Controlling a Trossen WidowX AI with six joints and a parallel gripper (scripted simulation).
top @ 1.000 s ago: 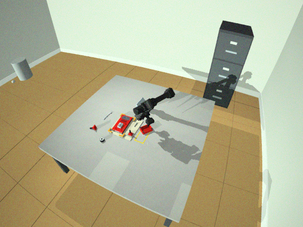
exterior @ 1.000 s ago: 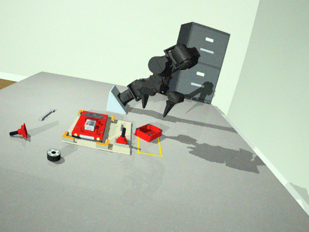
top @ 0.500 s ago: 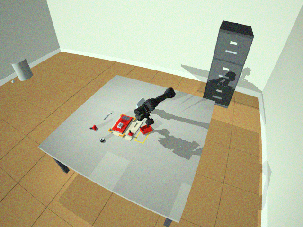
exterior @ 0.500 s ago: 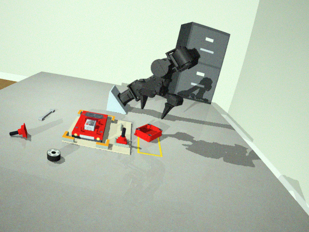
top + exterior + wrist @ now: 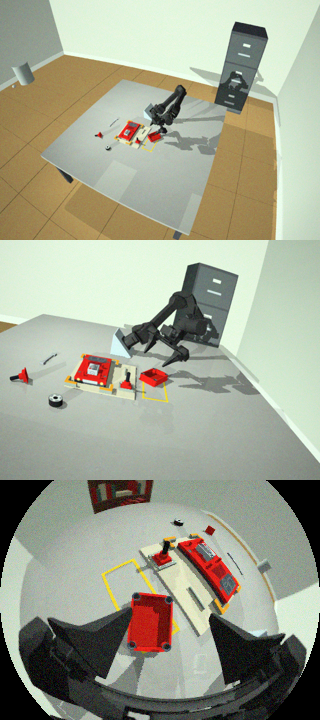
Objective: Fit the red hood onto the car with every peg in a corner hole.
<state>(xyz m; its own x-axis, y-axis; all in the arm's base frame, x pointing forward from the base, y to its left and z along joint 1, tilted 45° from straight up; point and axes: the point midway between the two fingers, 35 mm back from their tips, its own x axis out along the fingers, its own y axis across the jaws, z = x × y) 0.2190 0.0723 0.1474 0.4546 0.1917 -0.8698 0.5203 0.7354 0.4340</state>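
Observation:
The red hood [image 5: 154, 137] [image 5: 154, 378] [image 5: 145, 625] lies on the table with its hollow side up, grey rings at its corners. It overlaps the far end of a yellow outline [image 5: 146, 149] [image 5: 155, 399] [image 5: 118, 567]. My gripper [image 5: 154, 128] [image 5: 154, 359] [image 5: 172, 614] is wide open and empty, above the hood and toward the arm's side. The red chassis [image 5: 132, 129] [image 5: 82, 369] sits in the jig [image 5: 117, 372] [image 5: 175, 580] with the grey engine block [image 5: 126, 132] [image 5: 93, 369] [image 5: 206, 551] on its deck. The pegs are too small to make out clearly.
A red piece with a black stem [image 5: 137, 141] [image 5: 125, 384] [image 5: 161, 559] stands on the jig, between chassis and hood. A pale blue wedge [image 5: 118, 346] stands behind the jig. A wheel [image 5: 55, 400], another red piece [image 5: 24, 375] and a wrench [image 5: 48, 358] lie beyond the chassis.

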